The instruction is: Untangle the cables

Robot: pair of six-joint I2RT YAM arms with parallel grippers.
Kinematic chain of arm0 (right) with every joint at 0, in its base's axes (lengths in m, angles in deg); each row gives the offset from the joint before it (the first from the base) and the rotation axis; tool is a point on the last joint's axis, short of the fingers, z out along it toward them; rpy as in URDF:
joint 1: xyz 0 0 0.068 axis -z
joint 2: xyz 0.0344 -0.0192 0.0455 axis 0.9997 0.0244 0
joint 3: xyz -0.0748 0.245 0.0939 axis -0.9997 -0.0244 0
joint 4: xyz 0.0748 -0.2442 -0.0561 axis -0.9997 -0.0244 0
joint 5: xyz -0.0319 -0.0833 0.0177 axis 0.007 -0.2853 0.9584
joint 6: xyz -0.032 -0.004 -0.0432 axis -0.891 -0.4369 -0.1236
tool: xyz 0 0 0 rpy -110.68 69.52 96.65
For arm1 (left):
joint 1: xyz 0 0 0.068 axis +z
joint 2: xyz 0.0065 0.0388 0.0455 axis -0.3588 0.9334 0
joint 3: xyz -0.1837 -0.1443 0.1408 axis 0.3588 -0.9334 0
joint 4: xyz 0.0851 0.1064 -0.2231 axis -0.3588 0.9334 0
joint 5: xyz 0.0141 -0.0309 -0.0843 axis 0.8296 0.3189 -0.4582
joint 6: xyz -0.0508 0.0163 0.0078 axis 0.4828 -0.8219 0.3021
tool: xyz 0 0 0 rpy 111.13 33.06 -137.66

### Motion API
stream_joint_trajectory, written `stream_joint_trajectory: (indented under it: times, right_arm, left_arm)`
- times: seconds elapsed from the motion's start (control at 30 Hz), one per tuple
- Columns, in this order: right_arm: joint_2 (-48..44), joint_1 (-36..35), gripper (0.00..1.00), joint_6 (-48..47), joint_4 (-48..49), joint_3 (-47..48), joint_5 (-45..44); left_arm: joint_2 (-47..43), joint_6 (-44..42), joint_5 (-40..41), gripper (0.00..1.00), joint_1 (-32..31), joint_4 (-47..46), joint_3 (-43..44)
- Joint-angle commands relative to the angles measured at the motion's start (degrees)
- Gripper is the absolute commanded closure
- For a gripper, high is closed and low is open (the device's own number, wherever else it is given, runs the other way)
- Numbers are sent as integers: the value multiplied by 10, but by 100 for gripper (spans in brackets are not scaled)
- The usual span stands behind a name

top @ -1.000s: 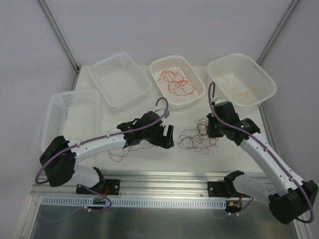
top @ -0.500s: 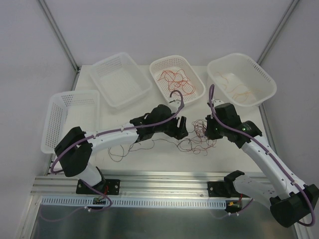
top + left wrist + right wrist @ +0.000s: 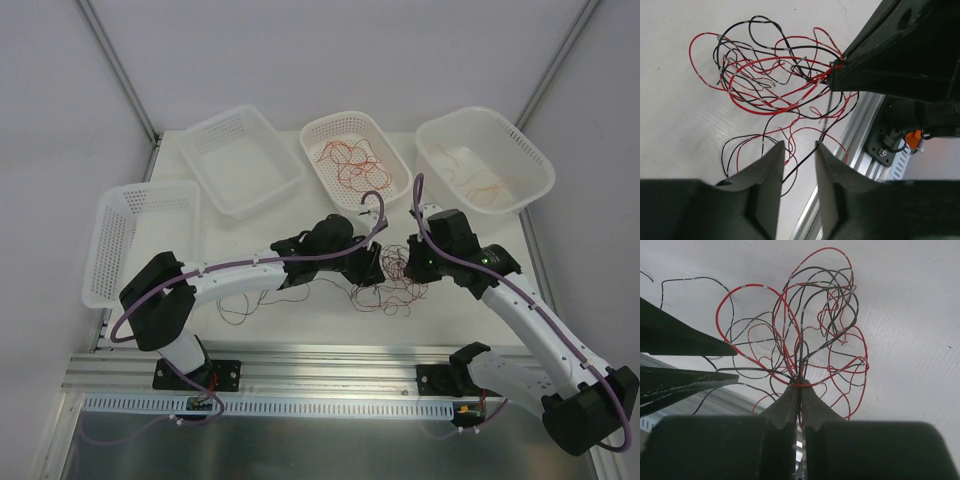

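The cables are a tangle of hair-thin red and black wires on the white table between the two arms. My right gripper is shut on a bunch of them; in the right wrist view the loops fan out from its pinched tips. My left gripper sits right against the tangle's left side. In the left wrist view its jaws stand narrowly apart, with one black wire running through the gap. The tangle hangs from the right gripper's fingers.
A few loose wires trail on the table under the left arm. Several white baskets stand behind: far left, back left, middle holding red and orange wires, right holding pale orange wires. The aluminium rail edges the table.
The left arm has reached right, up to the tangle, and its jaws have narrowed. The right gripper has shifted slightly left, still pinching the wires.
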Motion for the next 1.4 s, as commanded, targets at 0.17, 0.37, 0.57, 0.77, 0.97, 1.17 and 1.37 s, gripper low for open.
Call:
stream_joint_trajectory:
  times: [0.17,0.37,0.57,0.77,0.97,1.17,1.37]
  right_arm:
    - [0,-4,91,9,33,-14,-9]
    - [15,-4,78,13,48,-52,-86]
    - [68,15,83,46,77,-89,-101]
    - [109,34,84,61,84,-101,-103]
    - [103,74,83,78,73,-106,-109]
    - [71,108,83,80,50,-93,-112]
    - [46,107,82,74,23,-62,-111]
  left_arm:
    - [-48,-9,-18,100,-6,-49,-17]
    - [-122,-5,23,100,-5,-37,-40]
    - [-218,7,48,100,9,5,-58]
    - [-327,9,108,100,55,113,-53]
    - [-425,17,192,100,149,272,-32]
    - [-457,16,278,100,176,363,-37]
    - [-394,24,268,100,177,363,-54]
